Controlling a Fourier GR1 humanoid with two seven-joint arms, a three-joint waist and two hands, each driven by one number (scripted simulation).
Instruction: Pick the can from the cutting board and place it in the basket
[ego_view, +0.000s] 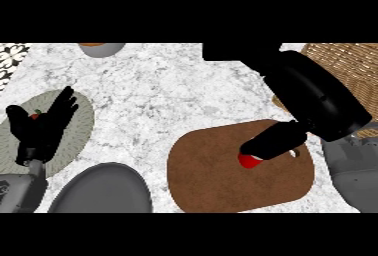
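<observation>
I see my right hand (275, 141) down on the brown cutting board (221, 180), covering most of the red can (249, 161). Wicker basket (347, 67) at top right. Left hand (44, 125) rests open over a grey-green placemat (81, 127), marble counter (177, 95) underneath

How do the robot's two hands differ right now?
The left hand is open with its fingers pointing up, resting over a pale oval mat at the view's left; the right hand reaches down onto the brown cutting board.
The left hand holds nothing, while the right hand covers the red can, only a little of which shows.
The right hand's fingers cannot be made out.
Both hands are black.
</observation>
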